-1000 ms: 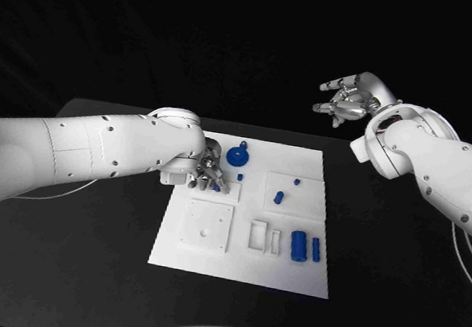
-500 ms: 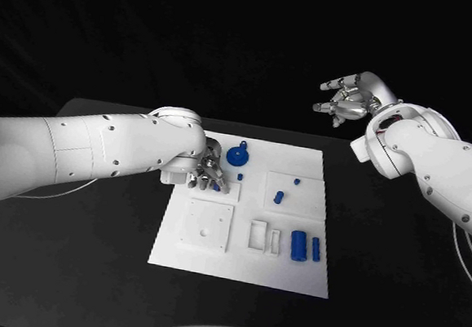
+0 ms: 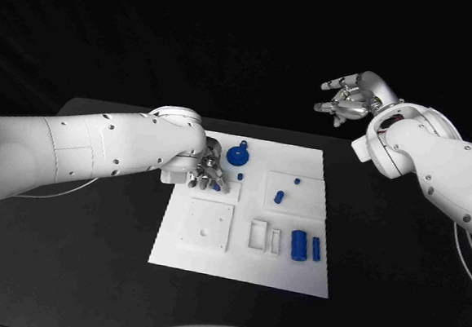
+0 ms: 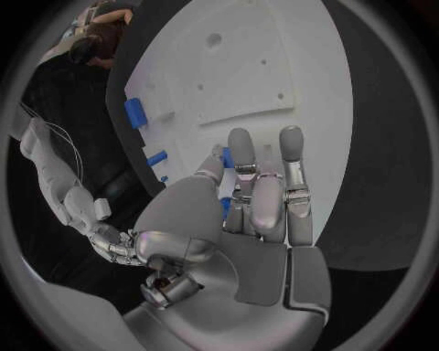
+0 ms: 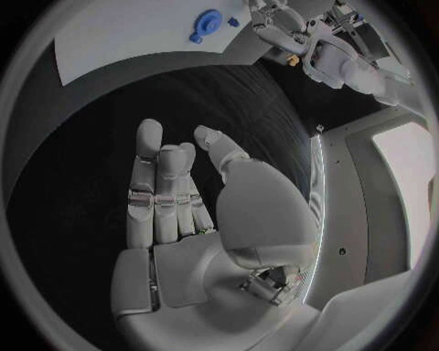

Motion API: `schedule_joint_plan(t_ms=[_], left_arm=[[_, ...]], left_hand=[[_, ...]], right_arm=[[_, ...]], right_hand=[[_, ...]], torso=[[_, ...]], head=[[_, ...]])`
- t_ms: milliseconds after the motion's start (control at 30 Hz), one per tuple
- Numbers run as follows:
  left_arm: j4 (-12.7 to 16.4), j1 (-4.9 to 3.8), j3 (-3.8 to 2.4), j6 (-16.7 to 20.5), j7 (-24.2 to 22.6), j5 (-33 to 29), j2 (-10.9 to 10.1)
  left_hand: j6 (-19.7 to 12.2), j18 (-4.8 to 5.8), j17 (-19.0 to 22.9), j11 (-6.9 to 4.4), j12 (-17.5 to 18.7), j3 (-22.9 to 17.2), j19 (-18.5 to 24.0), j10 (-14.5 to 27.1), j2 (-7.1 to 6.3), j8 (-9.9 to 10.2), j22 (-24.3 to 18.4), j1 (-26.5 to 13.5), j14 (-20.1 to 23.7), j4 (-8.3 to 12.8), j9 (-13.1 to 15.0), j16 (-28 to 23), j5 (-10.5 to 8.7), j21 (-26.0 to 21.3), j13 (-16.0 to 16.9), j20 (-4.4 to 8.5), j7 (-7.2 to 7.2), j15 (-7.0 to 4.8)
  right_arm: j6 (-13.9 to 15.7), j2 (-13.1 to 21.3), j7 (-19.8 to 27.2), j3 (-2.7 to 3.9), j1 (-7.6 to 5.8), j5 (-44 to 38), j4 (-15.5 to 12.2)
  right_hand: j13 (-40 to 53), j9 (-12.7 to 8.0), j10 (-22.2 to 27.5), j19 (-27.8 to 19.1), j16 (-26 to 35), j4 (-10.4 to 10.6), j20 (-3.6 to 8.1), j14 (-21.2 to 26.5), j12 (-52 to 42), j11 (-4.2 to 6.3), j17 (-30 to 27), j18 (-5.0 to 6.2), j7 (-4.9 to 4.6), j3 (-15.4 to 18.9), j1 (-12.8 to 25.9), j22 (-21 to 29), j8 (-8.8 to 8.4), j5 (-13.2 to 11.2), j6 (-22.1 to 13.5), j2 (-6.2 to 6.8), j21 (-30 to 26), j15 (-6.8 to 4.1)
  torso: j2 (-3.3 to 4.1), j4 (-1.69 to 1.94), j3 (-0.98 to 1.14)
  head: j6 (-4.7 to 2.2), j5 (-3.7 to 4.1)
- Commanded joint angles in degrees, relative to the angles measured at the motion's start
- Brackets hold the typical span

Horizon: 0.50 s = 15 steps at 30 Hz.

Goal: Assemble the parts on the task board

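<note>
The white task board (image 3: pixel 242 251) lies in the middle of the black table. My left hand (image 3: pixel 205 174) is low over the board's far left corner, and a small blue part (image 4: pixel 225 208) sits pinched between its thumb and fingers (image 4: pixel 265 197). A round blue part with a handle (image 3: pixel 238 156) stands just beyond that hand. Two small blue pieces (image 3: pixel 280 195) lie on the raised plate at the right, and two blue cylinders (image 3: pixel 299 245) lie nearer the front. My right hand (image 3: pixel 350 97) hangs high beyond the table's far right, fingers spread and empty (image 5: pixel 183 212).
A square raised plate with holes (image 3: pixel 206 223) and a small white frame (image 3: pixel 259 236) sit on the board's near half. Black table surface (image 3: pixel 80 257) surrounds the board on all sides. The round blue part (image 5: pixel 205 17) also shows in the right wrist view.
</note>
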State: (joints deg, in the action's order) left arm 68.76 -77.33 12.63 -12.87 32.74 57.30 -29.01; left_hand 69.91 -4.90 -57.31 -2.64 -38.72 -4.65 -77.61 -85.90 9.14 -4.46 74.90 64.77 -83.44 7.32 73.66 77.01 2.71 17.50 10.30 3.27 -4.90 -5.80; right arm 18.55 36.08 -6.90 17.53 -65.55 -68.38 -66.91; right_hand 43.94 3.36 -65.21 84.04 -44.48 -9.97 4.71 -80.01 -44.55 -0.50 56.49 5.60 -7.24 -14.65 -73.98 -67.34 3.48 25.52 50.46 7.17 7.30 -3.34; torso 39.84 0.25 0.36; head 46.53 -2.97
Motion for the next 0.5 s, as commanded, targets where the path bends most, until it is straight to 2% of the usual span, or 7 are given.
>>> schedule_joint_plan(t_ms=[33, 500], left_arm=[[-0.07, 1.70, 1.20, -3.55, 2.77, -1.78, -0.21], [0.28, 1.64, 1.20, -2.39, 2.82, -3.55, -0.43]], left_hand=[[10.87, -0.41, -0.25, -1.75, -0.33, -1.62, 0.16, -0.94, 0.88, 0.09, 0.96, 0.62, -0.16, 1.56, -0.09, 0.49, 0.27, -0.02, 0.17, -0.24, 8.37, 0.02], [10.91, -1.25, -0.84, -1.90, -0.61, -2.94, 0.45, -0.93, 0.75, -0.14, 0.95, -0.11, -0.19, 2.78, -0.02, 1.14, 0.34, 0.65, 0.49, -1.06, 8.45, 0.08]], right_arm=[[-0.67, 0.01, 0.07, 0.03, 0.01, -0.31, -0.07], [-0.82, -0.03, 0.03, 0.03, 0.07, -0.44, 0.31]], right_hand=[[-0.07, 0.07, 0.43, 1.42, 0.39, -0.06, -0.33, 0.30, 0.19, -0.11, -0.10, 0.85, -0.28, -0.26, 0.40, -0.08, -0.12, 0.12, 0.26, -0.08, -0.32, 0.00], [-0.09, 0.07, 0.44, 1.41, 0.40, -0.15, -0.33, 0.31, 0.21, -0.12, -0.10, 0.86, -0.30, -0.36, 0.36, -0.12, -0.12, 0.06, 0.25, -0.11, -0.33, 0.00]], torso=[[0.03, 0.00, 0.05], [-0.02, 0.06, 0.04]], head=[[0.06, -0.08], [0.16, -0.30]])
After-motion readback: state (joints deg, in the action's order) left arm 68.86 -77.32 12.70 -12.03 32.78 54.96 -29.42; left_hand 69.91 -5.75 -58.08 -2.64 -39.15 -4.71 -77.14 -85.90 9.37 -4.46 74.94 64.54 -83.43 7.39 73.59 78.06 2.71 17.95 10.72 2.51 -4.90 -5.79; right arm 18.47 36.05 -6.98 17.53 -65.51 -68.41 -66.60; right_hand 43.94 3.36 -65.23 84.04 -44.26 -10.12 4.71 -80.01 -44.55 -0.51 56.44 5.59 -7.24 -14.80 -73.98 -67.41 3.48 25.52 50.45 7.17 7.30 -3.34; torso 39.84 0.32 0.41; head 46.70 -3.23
